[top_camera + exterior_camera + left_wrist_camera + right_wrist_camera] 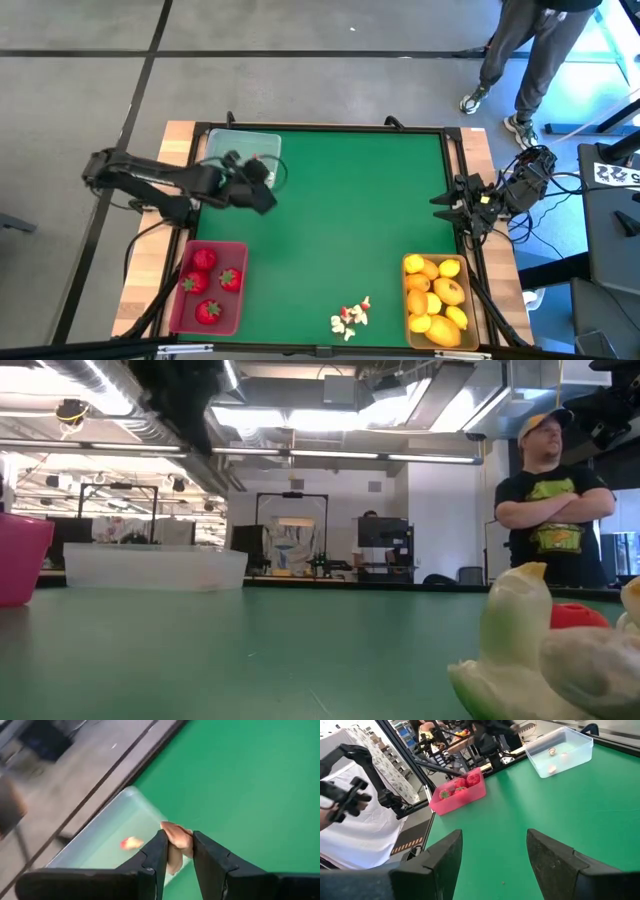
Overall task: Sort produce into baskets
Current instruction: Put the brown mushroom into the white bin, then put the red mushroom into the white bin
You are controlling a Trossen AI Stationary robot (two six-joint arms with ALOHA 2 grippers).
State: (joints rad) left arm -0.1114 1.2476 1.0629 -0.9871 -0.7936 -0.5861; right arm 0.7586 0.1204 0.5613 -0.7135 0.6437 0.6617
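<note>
Left arm at the clear tray, a small piece ready to drop

The left gripper (175,851) hung over the clear tray (262,142) at the table's far left corner, its jaws nearly shut on a tiny pale bit (176,836) — best carried past the rim and in over the bits (552,752) already lying inside before letting go. More white-and-red bits (350,317) waited at the near edge, between the pink tray (236,290) of strawberries (204,260) and the tan tray (408,296) of lemons (448,291). The right gripper (495,851) idled half open and empty by the right edge.
</note>
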